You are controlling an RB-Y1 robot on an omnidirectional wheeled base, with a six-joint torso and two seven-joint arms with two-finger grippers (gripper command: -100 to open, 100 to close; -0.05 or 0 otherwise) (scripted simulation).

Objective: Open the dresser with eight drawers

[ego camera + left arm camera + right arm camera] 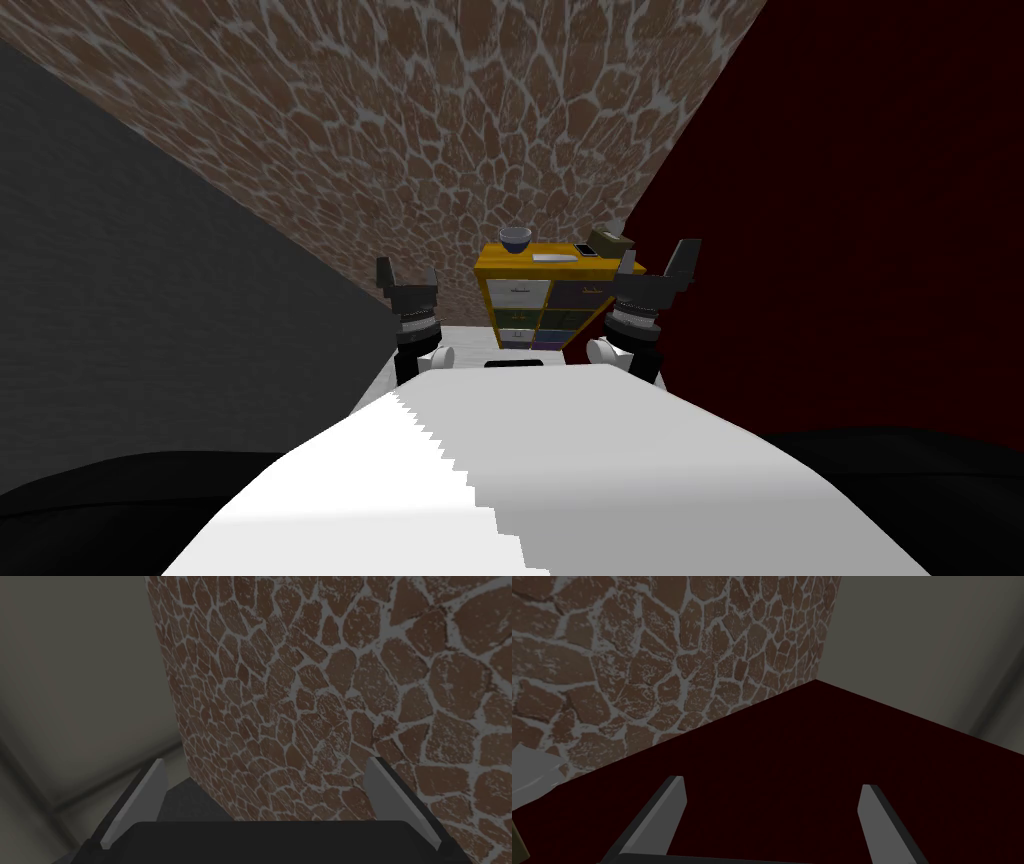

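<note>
A yellow dresser [550, 262] with two columns of small coloured drawers stands ahead against the stone-patterned wall; all its drawers look closed. My left gripper [406, 275] is raised to the left of it, well short of its front, fingers open and empty. My right gripper [657, 258] is raised at the dresser's right side, also open and empty. In the left wrist view the left gripper [262, 796] has its fingers spread wide with nothing between them. In the right wrist view the right gripper [772, 811] stands just as wide.
On the dresser top sit a dark bowl [515, 238], a flat white item [556, 257], a small dark flat item [587, 251] and an olive box [609, 240]. A grey wall [150, 300] runs along the left, a dark red wall [860, 250] along the right.
</note>
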